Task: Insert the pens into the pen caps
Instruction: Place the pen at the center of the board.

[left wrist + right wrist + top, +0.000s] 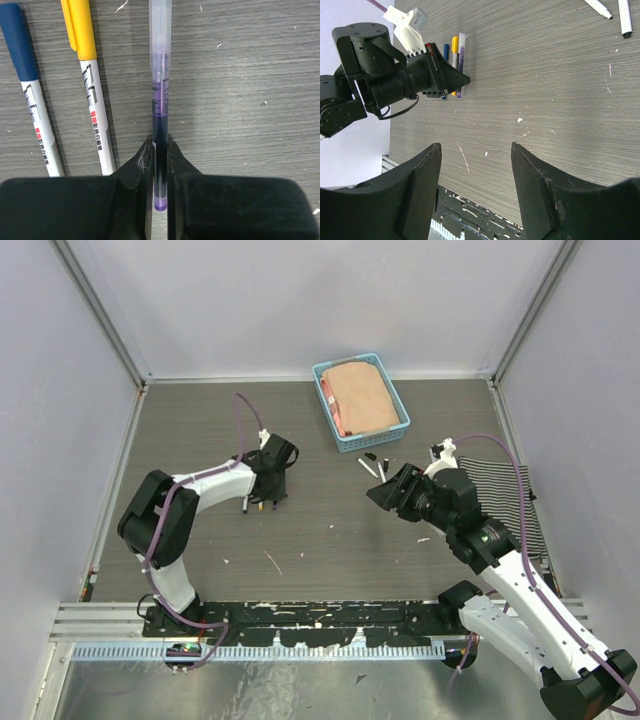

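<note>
Black fingers [135,170] of the left tool [160,146] stand close on either side of a purple pen [160,100] lying flat on the counter [250,100]; whether they press the barrel or only flank it with a hair of slack cannot be told; the pen's far end already sits inside a clear cap [160,30]; just beside it to the left lie a yellow-capped pen [92,100] and, a little further, a blue-capped pen [32,110], both white-barrelled, parallel and apart from one another; so three pens look finished and laid in a row; the right tool [475,165] hangs above bare counter with its jaws wide apart and nothing between them; well beyond it, near the blue basket [322,390], lie two loose pens [598,7] with white barrels and dark tips showing, seemingly uncapped, and the overhead view shows small dark pieces [372,460] there that may be caps, too small to tell; by my reading the job is past halfway, with those last pens left to cap.
</note>
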Controlling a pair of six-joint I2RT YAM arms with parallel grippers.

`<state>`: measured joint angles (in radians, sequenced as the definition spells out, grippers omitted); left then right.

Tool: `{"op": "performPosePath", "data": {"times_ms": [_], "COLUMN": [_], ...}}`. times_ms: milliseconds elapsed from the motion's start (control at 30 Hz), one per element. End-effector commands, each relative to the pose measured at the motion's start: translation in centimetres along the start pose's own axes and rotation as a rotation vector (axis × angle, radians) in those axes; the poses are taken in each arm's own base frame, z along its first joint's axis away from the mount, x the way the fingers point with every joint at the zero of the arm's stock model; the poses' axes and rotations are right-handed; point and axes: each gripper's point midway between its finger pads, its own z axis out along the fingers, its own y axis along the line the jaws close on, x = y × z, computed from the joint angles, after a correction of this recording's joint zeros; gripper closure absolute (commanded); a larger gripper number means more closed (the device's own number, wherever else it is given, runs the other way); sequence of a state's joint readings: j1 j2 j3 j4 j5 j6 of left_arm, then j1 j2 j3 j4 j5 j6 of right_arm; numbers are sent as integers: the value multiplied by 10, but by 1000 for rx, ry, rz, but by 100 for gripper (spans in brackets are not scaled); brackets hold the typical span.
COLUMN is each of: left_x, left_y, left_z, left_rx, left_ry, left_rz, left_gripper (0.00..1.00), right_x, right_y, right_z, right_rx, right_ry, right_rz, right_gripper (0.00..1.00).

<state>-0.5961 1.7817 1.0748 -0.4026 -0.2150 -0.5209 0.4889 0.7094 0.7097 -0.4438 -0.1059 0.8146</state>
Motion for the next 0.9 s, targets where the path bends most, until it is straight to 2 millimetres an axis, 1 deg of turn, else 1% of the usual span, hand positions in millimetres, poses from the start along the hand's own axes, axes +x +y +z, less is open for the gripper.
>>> {"op": "performPosePath", "data": {"times_ms": [0,267,433,533,667,867], "left_x": [-4,-1,-4,-11,-29,-59], "left_y": [4,3,2,-1,-5,-12], "left_z": [7,7,4,-4,-27,-80], "left_rx": [-27,-18,-9,2,29,87], "left_ry": [-8,-1,-10,-24,-69,-155], "left_rz": [7,-2,-3,-1,3,22], "left_gripper": [81,63,60,58,56,55], "right_x": [-13,-13,-12,-14,-18,-28], "right_y": [15,16,13,11,3,-17], "right_z": [-5,-5,-5,-6,-6,-7], "right_rx": [-45,-43,-32,-17,43,188], "right_ry": [-36,-31,-25,-31,-39,-46], "right_rz": [-19,-23,-25,-39,-67,-133], "right_gripper": [37,38,38,37,37,38]}}
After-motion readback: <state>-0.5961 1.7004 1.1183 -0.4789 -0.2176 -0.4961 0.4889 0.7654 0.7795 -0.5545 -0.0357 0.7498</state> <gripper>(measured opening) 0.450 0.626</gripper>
